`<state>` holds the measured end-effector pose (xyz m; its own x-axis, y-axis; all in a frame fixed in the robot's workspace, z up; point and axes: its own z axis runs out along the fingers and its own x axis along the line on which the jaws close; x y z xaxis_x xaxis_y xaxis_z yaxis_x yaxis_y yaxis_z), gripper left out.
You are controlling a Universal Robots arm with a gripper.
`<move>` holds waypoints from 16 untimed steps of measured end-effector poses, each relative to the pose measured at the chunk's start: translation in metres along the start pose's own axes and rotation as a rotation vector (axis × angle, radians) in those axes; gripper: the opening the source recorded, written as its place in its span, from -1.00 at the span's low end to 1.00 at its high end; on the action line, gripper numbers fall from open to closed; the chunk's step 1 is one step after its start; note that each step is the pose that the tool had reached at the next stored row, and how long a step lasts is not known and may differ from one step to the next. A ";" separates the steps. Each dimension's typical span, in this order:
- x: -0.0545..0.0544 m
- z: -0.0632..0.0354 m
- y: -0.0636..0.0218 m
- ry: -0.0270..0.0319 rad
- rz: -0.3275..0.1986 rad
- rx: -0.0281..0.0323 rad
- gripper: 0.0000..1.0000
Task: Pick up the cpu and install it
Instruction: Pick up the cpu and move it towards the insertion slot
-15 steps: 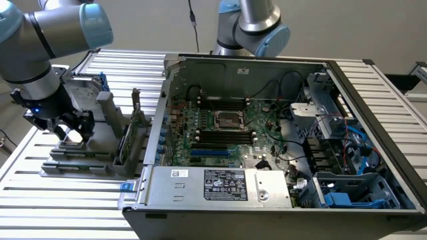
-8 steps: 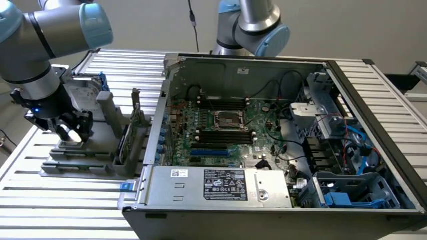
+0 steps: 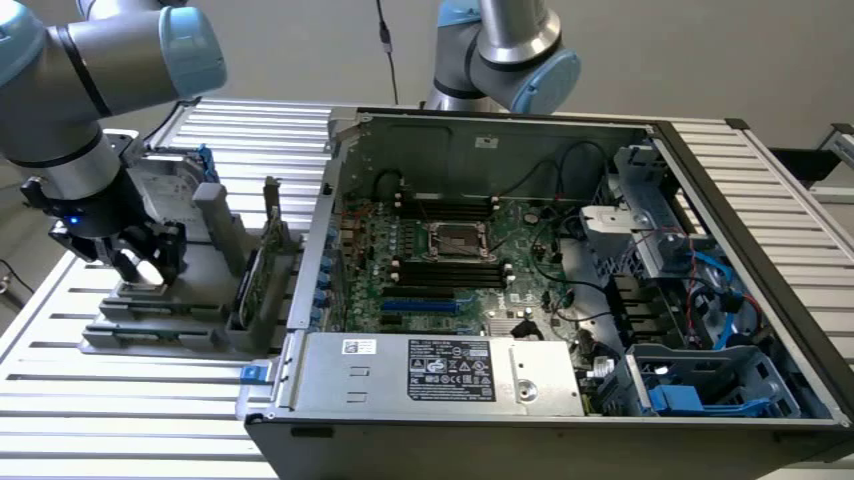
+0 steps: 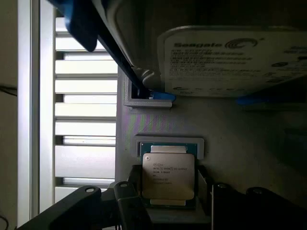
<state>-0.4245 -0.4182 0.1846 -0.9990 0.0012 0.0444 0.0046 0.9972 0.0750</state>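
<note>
The cpu, a small square chip with a pale metal top and printed lettering, lies flat in a grey holder. My gripper is down around it. One dark finger stands against one side edge and the other finger against the opposite edge. The jaws are closed in on the chip, which still rests in the holder. In the exterior view the gripper hangs low over the grey fixture at that view's left. The dark metal-framed socket sits on the motherboard inside the open case.
A silver hard drive with blue frame parts stands close behind the chip's holder. The open computer case, with cables, a power supply and blue drive bays, lies to the exterior view's right. A second arm's base rises behind the case.
</note>
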 end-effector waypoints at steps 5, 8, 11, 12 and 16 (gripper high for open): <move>0.001 -0.0147 0.0011 0.0004 0.000 0.0001 0.09; 0.001 -0.0283 0.0021 0.0004 0.000 0.0001 0.09; 0.001 -0.0418 0.0032 0.0003 0.000 0.0000 0.09; 0.001 -0.0462 0.0035 0.0004 0.000 0.0001 0.09; -0.001 -0.0647 0.0055 0.0004 0.000 0.0001 0.09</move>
<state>-0.4203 -0.4176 0.2494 -0.9990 0.0012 0.0448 0.0045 0.9972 0.0750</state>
